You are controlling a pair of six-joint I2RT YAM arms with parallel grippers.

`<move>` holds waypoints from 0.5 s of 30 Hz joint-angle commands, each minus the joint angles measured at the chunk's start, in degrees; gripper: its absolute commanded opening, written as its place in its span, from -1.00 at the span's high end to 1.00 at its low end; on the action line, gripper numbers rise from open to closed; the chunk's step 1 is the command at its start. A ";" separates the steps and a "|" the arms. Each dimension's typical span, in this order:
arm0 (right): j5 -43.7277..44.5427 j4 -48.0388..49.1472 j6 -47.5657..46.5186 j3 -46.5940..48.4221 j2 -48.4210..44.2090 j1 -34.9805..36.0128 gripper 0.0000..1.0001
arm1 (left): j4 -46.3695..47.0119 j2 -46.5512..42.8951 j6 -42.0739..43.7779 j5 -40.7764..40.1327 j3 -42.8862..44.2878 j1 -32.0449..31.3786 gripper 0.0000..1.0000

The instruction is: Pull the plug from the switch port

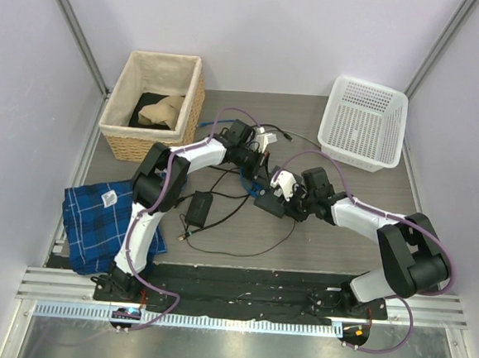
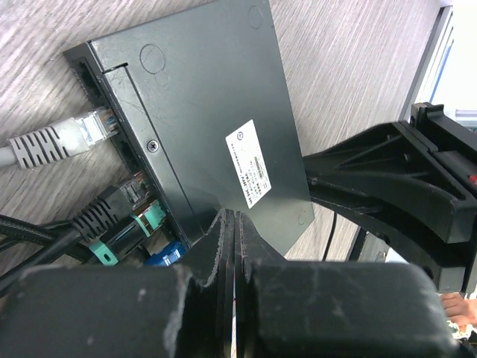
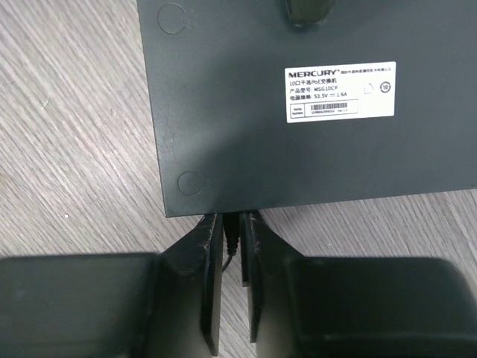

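Observation:
The switch port [image 1: 268, 204] is a flat black box with a white label [image 3: 339, 91], lying between the two arms. In the left wrist view the switch port [image 2: 209, 112] has a socket row holding a grey network plug [image 2: 86, 130] and a black one [image 2: 119, 205]. My left gripper [image 2: 235, 216] is shut, its tips resting on the box's top with nothing held; they also show as fingers [image 3: 305, 11] in the right wrist view. My right gripper [image 3: 232, 218] is closed on a thin black plug [image 3: 232, 235] that sticks out of the box's near edge [image 3: 298, 205].
A wicker basket [image 1: 155, 98] with cloths stands at the back left and a white plastic basket [image 1: 364, 122] at the back right. A blue plaid cloth [image 1: 99, 218] lies at the left. A small black adapter brick [image 1: 197, 207] and loose cables [image 1: 243, 237] lie left of the switch.

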 commanded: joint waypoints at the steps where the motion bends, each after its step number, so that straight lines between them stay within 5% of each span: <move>1: 0.05 1.89 -0.53 -0.95 1.97 0.10 0.75 | -3.03 0.14 2.85 -6.29 -1.43 -0.23 1.00; 3: 0.05 1.45 -0.79 -1.04 1.97 0.01 0.97 | -3.03 0.32 2.85 -6.29 -1.43 -0.14 1.00; 11: -14.52 -13.73 0.62 8.69 8.12 -6.57 0.97 | -2.94 0.58 2.76 -6.64 -1.60 -0.23 1.00; 14: -11.13 -13.86 -1.32 10.03 9.71 -7.28 0.97 | -2.85 0.58 2.85 -6.82 -1.61 -0.23 1.00; 15: -2.32 -11.67 -1.15 9.16 9.27 -5.63 0.97 | -2.94 0.58 2.94 -6.73 -1.60 -0.14 1.00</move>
